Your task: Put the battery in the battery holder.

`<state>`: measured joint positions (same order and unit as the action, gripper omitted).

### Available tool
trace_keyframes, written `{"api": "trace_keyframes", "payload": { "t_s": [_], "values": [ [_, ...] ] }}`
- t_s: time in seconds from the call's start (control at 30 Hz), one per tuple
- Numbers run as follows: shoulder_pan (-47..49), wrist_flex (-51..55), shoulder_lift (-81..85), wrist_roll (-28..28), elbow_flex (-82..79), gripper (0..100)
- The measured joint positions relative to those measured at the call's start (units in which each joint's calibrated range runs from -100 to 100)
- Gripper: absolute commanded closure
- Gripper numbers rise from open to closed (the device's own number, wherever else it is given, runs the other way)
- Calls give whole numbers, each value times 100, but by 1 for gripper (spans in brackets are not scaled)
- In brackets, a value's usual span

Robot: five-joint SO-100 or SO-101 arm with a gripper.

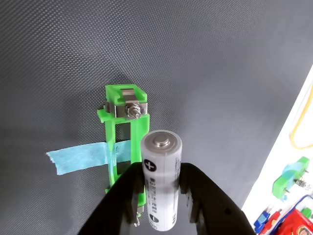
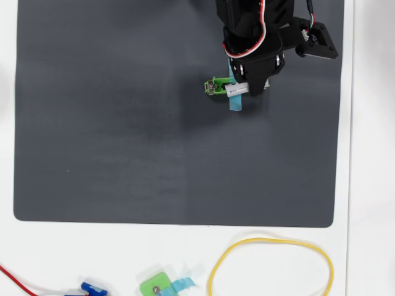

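Note:
In the wrist view my black gripper (image 1: 161, 183) is shut on the battery (image 1: 162, 178), a white-silver cylinder with dark print and its metal cap facing the camera. It is held just above and to the right of the battery holder (image 1: 122, 127), a long bright green frame with a metal contact and screw at its far end. A light blue tape strip (image 1: 80, 157) crosses the holder's middle. In the overhead view the gripper (image 2: 247, 89) holds the battery (image 2: 236, 90) over the holder (image 2: 216, 86) near the mat's top right.
A dark grey mat (image 2: 123, 123) covers a white table. Below the mat lie a yellow loop (image 2: 271, 262), a small squarish green piece with blue tape (image 2: 157, 285), a red wire (image 2: 24, 283) and a blue part (image 2: 92, 288).

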<state>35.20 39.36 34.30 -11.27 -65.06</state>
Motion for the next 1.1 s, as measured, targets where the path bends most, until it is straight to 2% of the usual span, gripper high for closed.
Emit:
{"api": "trace_keyframes", "payload": {
  "t_s": [1.1],
  "values": [
    [-213,-52,-586,0,-64,100]
  ]
}}
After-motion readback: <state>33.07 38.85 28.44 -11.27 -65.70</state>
